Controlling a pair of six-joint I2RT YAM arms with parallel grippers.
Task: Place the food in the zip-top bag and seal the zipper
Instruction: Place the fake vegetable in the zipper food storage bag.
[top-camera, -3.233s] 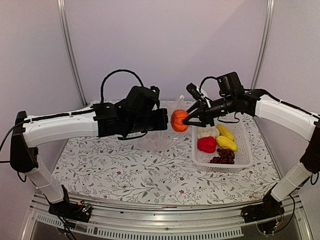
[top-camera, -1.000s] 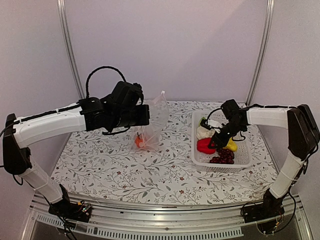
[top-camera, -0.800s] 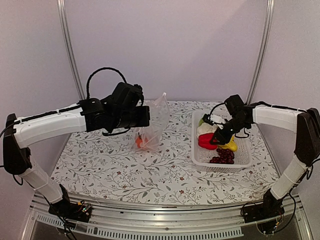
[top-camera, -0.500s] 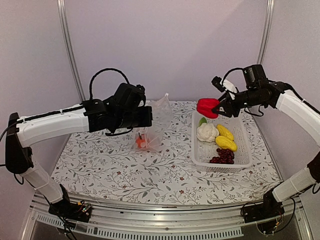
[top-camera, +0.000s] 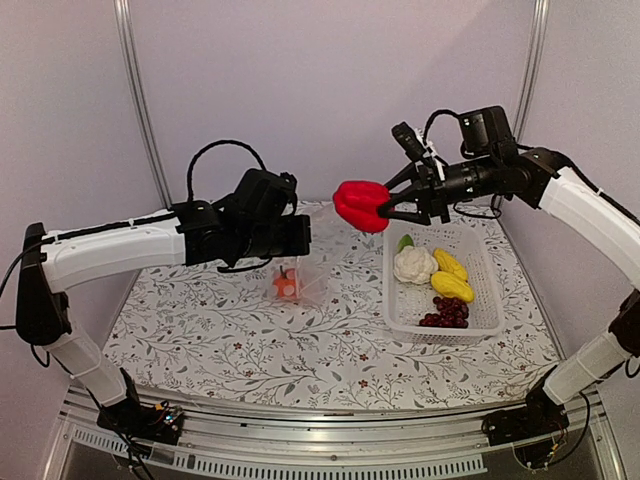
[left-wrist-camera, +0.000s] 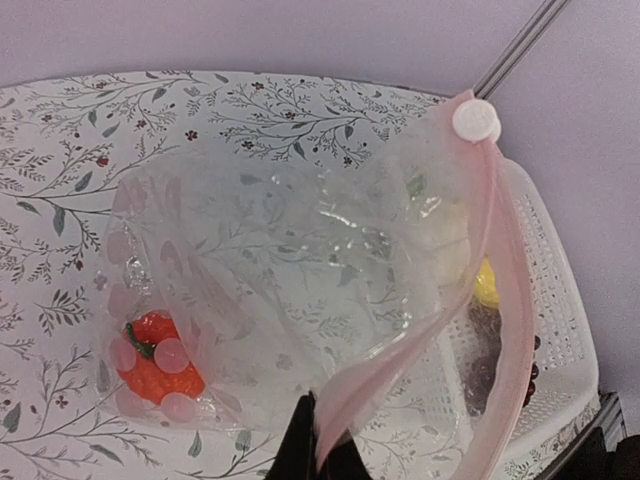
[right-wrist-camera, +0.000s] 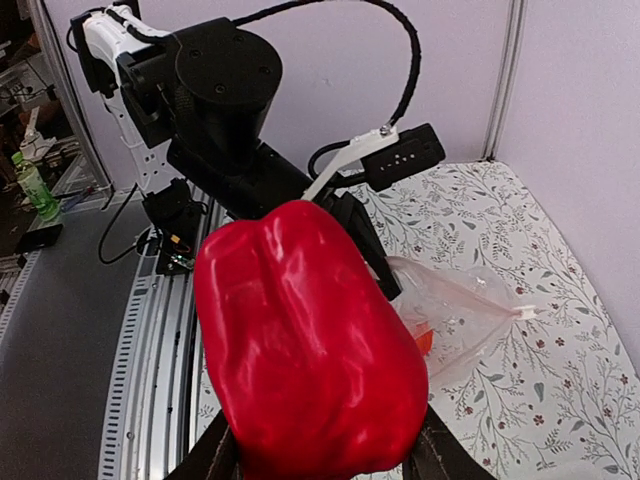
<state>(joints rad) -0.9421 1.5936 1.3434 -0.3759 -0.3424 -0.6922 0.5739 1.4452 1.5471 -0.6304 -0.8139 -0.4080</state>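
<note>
My right gripper (top-camera: 383, 207) is shut on the red pepper (top-camera: 361, 204), held in the air left of the basket and above the bag. The pepper (right-wrist-camera: 310, 350) fills the right wrist view between my fingers (right-wrist-camera: 214, 458). My left gripper (left-wrist-camera: 315, 455) is shut on the pinkish zipper (left-wrist-camera: 500, 300) edge of the clear zip-top bag (left-wrist-camera: 290, 250), whose mouth gapes open. The bag (top-camera: 300, 283) hangs down to the table under the left gripper (top-camera: 300, 236). The orange pumpkin (left-wrist-camera: 150, 355) lies in the bag's bottom.
The white mesh basket (top-camera: 492, 322) at the right holds the cauliflower (top-camera: 413, 264), yellow pieces (top-camera: 450, 279), grape bunch (top-camera: 446, 312) and a green piece (top-camera: 405, 243). A white slider (left-wrist-camera: 475, 120) sits at the zipper's end. The table has a floral cloth (top-camera: 230, 350).
My right gripper closed on the red pepper in the basket, lifted it out and carried it left toward the bag. The left arm lowered the bag slightly and shifted left.
</note>
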